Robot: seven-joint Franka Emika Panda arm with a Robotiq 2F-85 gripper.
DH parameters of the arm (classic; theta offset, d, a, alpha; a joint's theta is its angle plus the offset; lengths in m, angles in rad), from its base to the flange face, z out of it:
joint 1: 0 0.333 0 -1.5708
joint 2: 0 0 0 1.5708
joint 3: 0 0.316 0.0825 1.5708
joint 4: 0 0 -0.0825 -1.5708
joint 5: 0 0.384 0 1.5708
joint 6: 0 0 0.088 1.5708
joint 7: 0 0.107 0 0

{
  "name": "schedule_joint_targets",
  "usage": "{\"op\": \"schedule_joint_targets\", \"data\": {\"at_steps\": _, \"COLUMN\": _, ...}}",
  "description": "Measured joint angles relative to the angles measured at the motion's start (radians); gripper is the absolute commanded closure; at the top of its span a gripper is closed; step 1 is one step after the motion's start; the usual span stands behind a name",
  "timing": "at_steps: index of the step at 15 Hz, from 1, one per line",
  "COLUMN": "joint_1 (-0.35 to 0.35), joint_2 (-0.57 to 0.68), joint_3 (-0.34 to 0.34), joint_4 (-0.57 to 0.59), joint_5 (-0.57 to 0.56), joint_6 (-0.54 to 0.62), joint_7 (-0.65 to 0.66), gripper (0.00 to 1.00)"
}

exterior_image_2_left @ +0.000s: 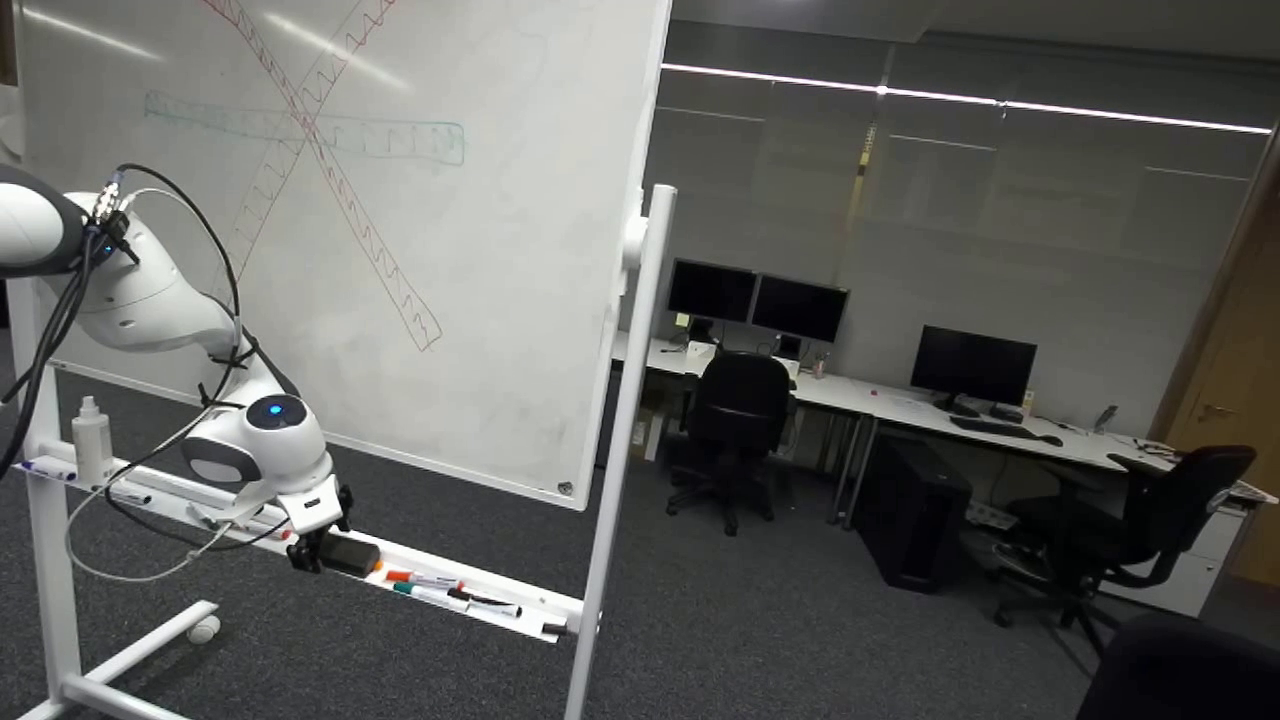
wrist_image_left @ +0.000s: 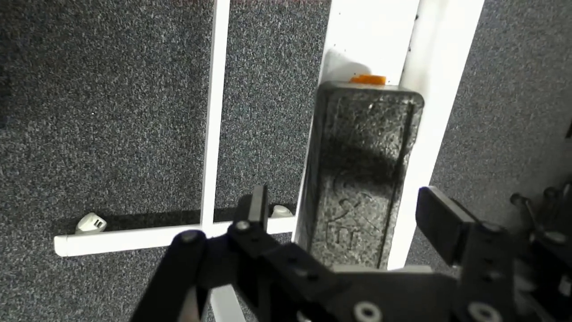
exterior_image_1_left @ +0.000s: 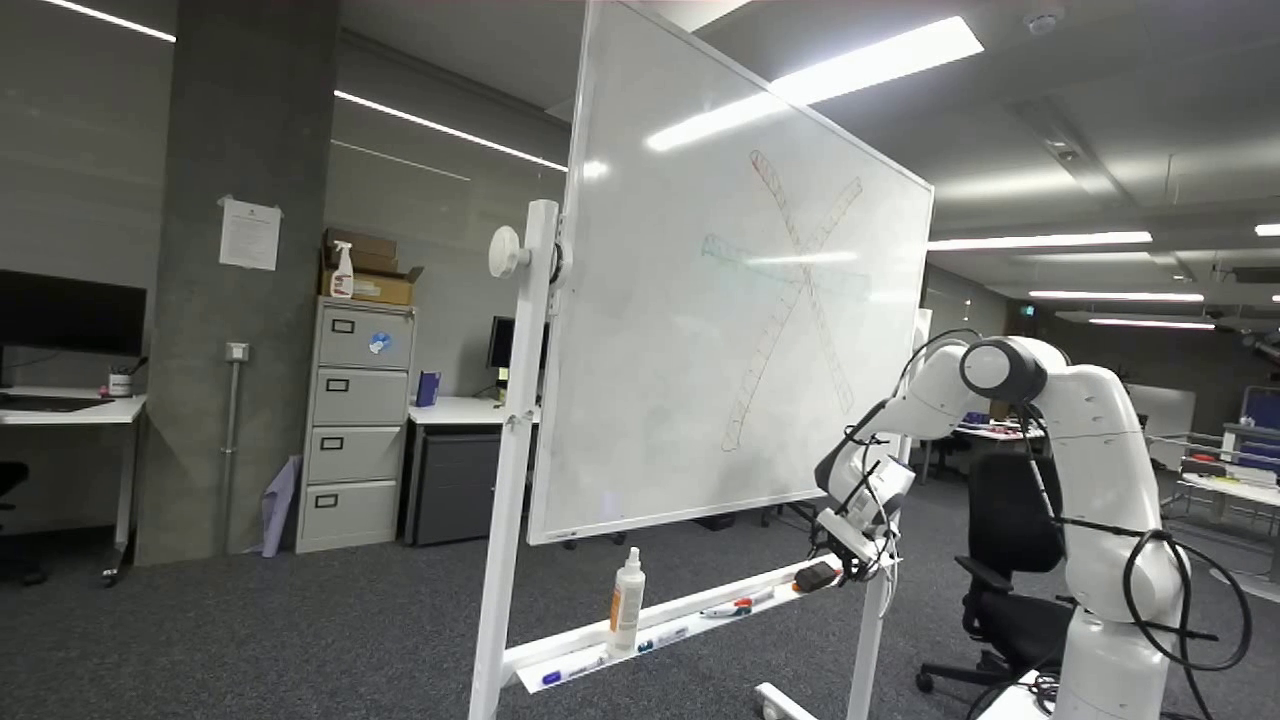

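Gripper (wrist_image_left: 348,211) down at the whiteboard tray (wrist_image_left: 371,36), spread wide. Its fingers (wrist_image_left: 441,219) stand to either side of a dark eraser (wrist_image_left: 362,174); in the wrist view a gap shows between each finger and the block. Eraser lies lengthwise on the tray, just beside the white rail (wrist_image_left: 440,89). Bit of orange (wrist_image_left: 368,79) pokes out at the end away from the gripper; can't tell whether it belongs to the eraser.

Past the orange, in an exterior view: red-capped marker (exterior_image_2_left: 425,580), green-capped marker (exterior_image_2_left: 430,597), black-capped marker (exterior_image_2_left: 490,604), close together. Other way along: red-and-white marker (exterior_image_1_left: 742,604), farther on an upright bottle (exterior_image_1_left: 626,608), then a purple-capped marker (exterior_image_1_left: 575,672) near the tray's end.

Whiteboard (exterior_image_1_left: 650,400) above, crossed red bands (exterior_image_2_left: 366,238) drawn on it, pale green band (exterior_image_2_left: 400,140) running through. Arm (exterior_image_1_left: 1110,470) bends down to the tray, black office chair (exterior_image_1_left: 1010,510) behind. Farther out: grey filing cabinet (exterior_image_1_left: 357,455), white desk (exterior_image_2_left: 900,405) with dark screens (exterior_image_2_left: 712,290).
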Motion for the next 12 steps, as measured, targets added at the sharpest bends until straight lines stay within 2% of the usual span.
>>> {"op": "schedule_joint_targets", "data": {"at_steps": 3, "joint_1": 0.000, "joint_2": 0.000, "joint_3": 0.000, "joint_4": 0.003, "joint_5": 0.000, "joint_6": 0.000, "joint_7": 0.000, "gripper": 0.66}}
{"op": "schedule_joint_targets", "data": {"at_steps": 4, "joint_1": 0.000, "joint_2": 0.000, "joint_3": 0.000, "joint_4": 0.003, "joint_5": 0.000, "joint_6": 0.000, "joint_7": 0.000, "gripper": 0.24}}
{"op": "schedule_joint_targets", "data": {"at_steps": 5, "joint_1": 0.000, "joint_2": 0.000, "joint_3": 0.000, "joint_4": 0.003, "joint_5": 0.000, "joint_6": 0.000, "joint_7": 0.000, "gripper": 0.29}}
{"op": "schedule_joint_targets", "data": {"at_steps": 6, "joint_1": 0.000, "joint_2": 0.000, "joint_3": 0.000, "joint_4": 0.003, "joint_5": 0.000, "joint_6": 0.000, "joint_7": 0.000, "gripper": 0.28}}
{"op": "schedule_joint_targets", "data": {"at_steps": 10, "joint_1": 0.000, "joint_2": 0.002, "joint_3": 0.000, "joint_4": 0.004, "joint_5": 0.000, "joint_6": 0.000, "joint_7": 0.000, "gripper": 0.01}}
{"op": "schedule_joint_targets", "data": {"at_steps": 11, "joint_1": 0.000, "joint_2": 0.003, "joint_3": 0.000, "joint_4": 0.004, "joint_5": 0.000, "joint_6": 0.000, "joint_7": 0.000, "gripper": 0.07}}
{"op": "schedule_joint_targets", "data": {"at_steps": 12, "joint_1": 0.000, "joint_2": 0.005, "joint_3": 0.000, "joint_4": 0.004, "joint_5": 0.000, "joint_6": 0.000, "joint_7": 0.000, "gripper": 0.18}}
